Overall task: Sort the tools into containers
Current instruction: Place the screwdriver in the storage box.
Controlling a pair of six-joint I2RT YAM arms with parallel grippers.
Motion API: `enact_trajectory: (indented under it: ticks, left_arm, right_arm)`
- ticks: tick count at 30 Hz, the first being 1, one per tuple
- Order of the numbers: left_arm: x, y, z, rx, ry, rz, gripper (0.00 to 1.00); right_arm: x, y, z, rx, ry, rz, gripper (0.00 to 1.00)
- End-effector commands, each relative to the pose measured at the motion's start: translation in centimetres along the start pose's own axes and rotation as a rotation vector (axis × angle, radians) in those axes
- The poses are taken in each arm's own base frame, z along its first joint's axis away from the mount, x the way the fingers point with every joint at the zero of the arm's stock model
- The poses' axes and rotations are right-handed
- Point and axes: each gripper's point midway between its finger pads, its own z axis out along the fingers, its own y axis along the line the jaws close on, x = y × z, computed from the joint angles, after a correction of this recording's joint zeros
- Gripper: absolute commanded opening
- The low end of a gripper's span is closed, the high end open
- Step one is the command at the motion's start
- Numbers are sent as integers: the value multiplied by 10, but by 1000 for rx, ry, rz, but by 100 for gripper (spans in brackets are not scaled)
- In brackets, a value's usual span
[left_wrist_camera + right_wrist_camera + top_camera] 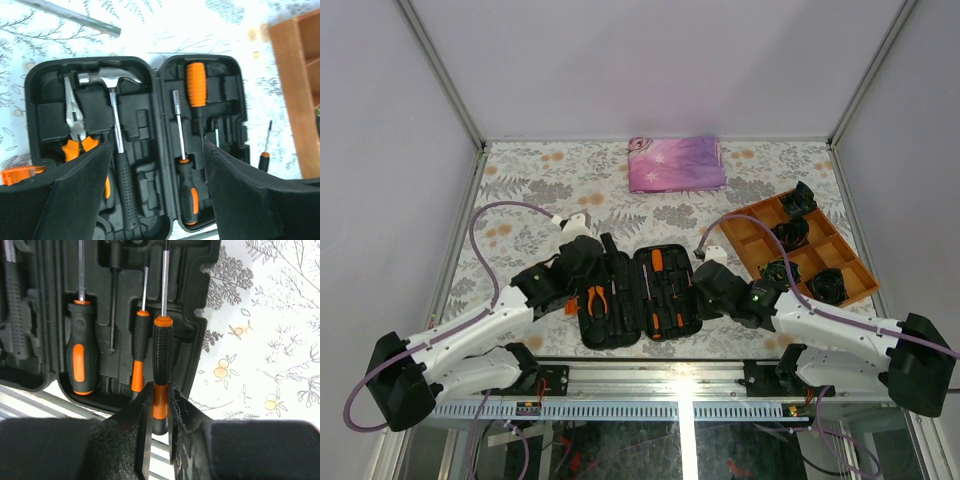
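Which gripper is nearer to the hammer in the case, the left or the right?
Left. The left gripper hangs open over the case's left half, where the hammer lies. The right gripper is at the case's right edge, shut on a screwdriver.

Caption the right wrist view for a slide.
The right fingers pinch a black-and-orange screwdriver by its handle end, an open tool case behind it.
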Motion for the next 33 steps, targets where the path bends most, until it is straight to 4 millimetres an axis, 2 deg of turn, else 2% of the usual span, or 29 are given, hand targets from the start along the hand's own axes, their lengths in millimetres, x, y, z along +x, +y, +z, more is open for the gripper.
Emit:
enact_trajectory:
  ticks: [1,6,17,21,28,33]
  left_arm:
    - [10,27,8,-111,39,48,73]
    - [22,32,13,-122,90,51,71]
    - [21,33,12,-121,84,41,71]
    - [22,35,13,-127,91,38,71]
    - [22,37,13,-132,88,33,71]
    - [23,37,13,-133,91,34,71]
  right_arm:
    - [0,4,-1,21,29,26,1]
    - [4,5,5,26,45,53,1]
    - [16,-1,19,80,106,42,5]
    - [23,-5,22,106,141,35,9]
    - [28,-9,23,135,173,28,25]
    - [29,-8,24,130,182,29,30]
